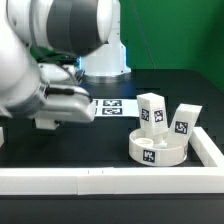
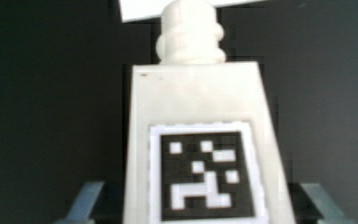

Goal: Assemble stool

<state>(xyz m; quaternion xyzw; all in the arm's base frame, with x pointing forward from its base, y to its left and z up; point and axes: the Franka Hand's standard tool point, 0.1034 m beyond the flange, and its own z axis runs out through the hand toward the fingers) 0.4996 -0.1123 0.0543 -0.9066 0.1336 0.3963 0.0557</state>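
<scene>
In the wrist view a white stool leg (image 2: 197,120) with a black-and-white tag lies lengthwise between my gripper's (image 2: 204,203) fingers (image 2: 91,200). Its ribbed peg end points away from the wrist. The jaws are closed on the leg. In the exterior view the round seat disc (image 1: 160,151) sits at the exterior view's right. Two tagged legs (image 1: 152,111) (image 1: 182,122) stand in the disc. The arm's hand (image 1: 62,101) is low over the table at the exterior view's left and hides the fingers and most of the leg.
The marker board (image 1: 114,106) lies on the black table behind the hand. A long white rail (image 1: 110,180) runs along the front and up the exterior view's right side (image 1: 208,146). The robot base (image 1: 104,60) stands at the back.
</scene>
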